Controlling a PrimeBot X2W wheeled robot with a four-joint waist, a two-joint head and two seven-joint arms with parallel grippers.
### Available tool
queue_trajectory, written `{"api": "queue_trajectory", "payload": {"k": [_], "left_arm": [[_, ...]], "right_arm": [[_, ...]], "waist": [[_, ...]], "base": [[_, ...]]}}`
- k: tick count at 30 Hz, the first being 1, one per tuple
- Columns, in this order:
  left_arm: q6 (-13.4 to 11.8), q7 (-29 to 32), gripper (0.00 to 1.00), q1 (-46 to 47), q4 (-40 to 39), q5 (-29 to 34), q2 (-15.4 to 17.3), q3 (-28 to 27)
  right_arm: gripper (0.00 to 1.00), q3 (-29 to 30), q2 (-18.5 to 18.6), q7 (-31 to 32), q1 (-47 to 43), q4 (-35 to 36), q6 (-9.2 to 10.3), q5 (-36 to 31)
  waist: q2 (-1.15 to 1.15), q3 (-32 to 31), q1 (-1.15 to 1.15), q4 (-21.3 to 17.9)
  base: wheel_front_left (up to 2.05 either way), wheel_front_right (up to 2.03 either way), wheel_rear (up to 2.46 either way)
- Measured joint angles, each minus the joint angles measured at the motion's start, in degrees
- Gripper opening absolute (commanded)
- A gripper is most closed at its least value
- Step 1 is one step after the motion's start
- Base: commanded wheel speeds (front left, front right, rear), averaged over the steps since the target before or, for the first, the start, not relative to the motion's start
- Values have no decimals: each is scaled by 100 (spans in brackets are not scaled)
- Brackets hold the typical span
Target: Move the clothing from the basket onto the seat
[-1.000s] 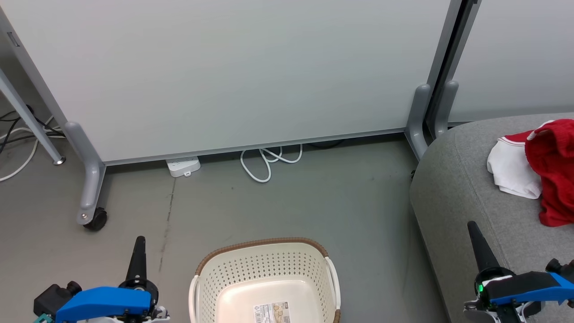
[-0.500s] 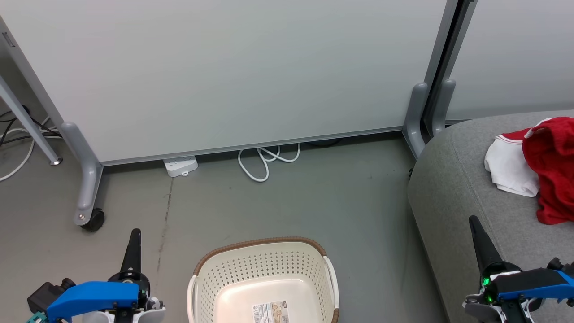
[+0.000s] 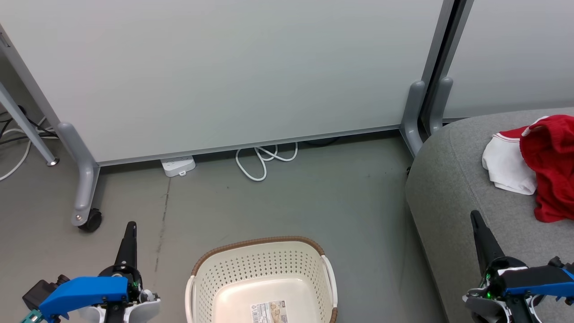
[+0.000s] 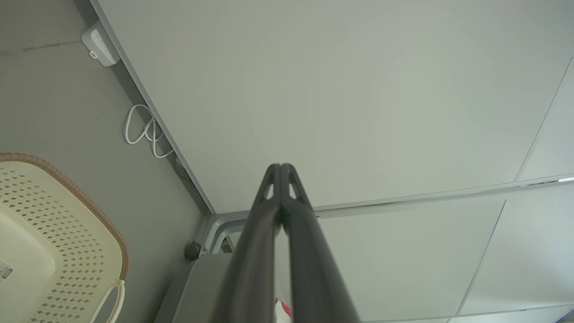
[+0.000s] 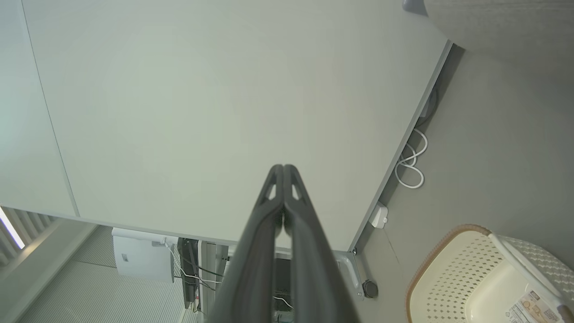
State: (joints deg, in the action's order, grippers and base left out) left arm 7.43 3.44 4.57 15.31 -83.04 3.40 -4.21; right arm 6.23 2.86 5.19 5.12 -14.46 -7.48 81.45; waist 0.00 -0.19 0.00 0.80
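The clothing [image 3: 549,166], red with a white part, lies bunched on the grey seat [image 3: 453,179] at the right edge of the head view. The cream basket [image 3: 262,273] with a brown rim stands on the floor at the bottom centre; only a paper label shows on its bottom. It also appears as the basket [image 4: 49,233] in the left wrist view and the basket [image 5: 475,273] in the right wrist view. My left gripper [image 3: 130,225] is shut, left of the basket. My right gripper [image 3: 474,216] is shut, in front of the seat's near side. Both hold nothing.
A large pale wheeled partition panel [image 3: 233,76] stands behind the basket, with a caster [image 3: 89,220] at its left foot. A white power strip [image 3: 178,165] and a looped white cable [image 3: 264,159] lie on the grey floor along the panel's base.
The whole head picture has shifted slightly, so the camera has moved. Both grippers stay shut, and the clothing rests in the same spot on the seat.
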Motion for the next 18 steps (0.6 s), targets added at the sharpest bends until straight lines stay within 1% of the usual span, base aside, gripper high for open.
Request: {"api": "queue_trajectory", "payload": {"k": [18], "left_arm": [[0, 203, 0, 88, -74, -654, -16, -130]], "right_arm": [[0, 19, 0, 86, 59, 22, 0, 742]], "waist": [[0, 23, 0, -54]], "base": [[0, 0, 0]]}}
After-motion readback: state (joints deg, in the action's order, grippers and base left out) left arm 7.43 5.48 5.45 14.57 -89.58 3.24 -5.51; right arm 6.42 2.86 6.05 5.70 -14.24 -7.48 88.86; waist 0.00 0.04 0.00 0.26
